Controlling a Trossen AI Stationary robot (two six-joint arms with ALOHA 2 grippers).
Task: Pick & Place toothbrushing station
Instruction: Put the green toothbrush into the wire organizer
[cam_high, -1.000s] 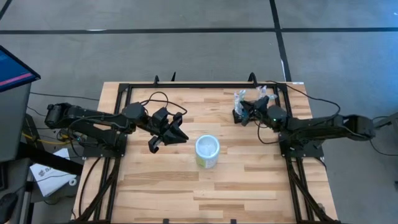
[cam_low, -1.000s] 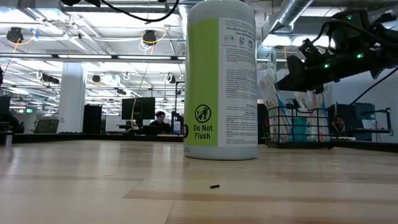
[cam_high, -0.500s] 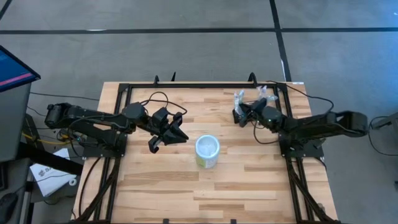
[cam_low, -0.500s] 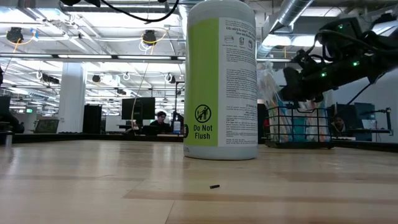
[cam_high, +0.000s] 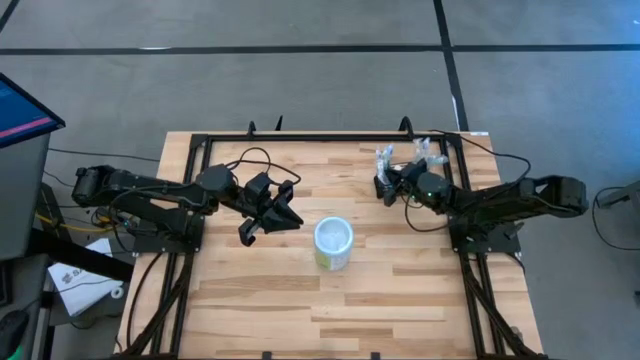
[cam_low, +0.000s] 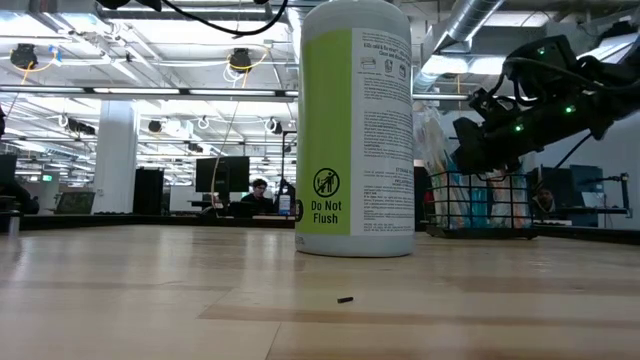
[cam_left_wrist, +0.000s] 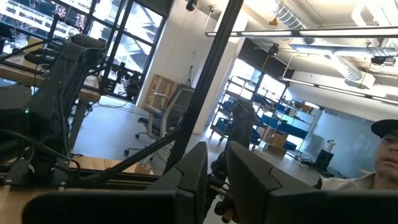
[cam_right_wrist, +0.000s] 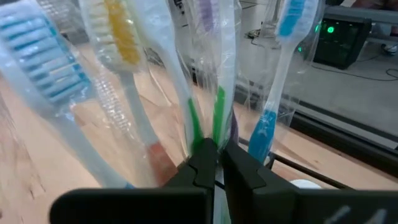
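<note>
Basket (cam_low: 480, 205) sits at the counter's (cam_high: 380, 290) far right corner, holding wrapped toothbrushes (cam_right_wrist: 205, 81). Right gripper (cam_right_wrist: 214, 168) is over it, fingers pressed together among the toothbrushes. Left gripper (cam_high: 262, 222) hangs beside the cup (cam_high: 333, 243), fingers slightly apart, empty.

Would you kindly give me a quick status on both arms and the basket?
Right end effector shut, at wrapped toothbrushes in basket, far right corner. Left end effector waiting mid-table, left of cup. Nothing between them.
</note>
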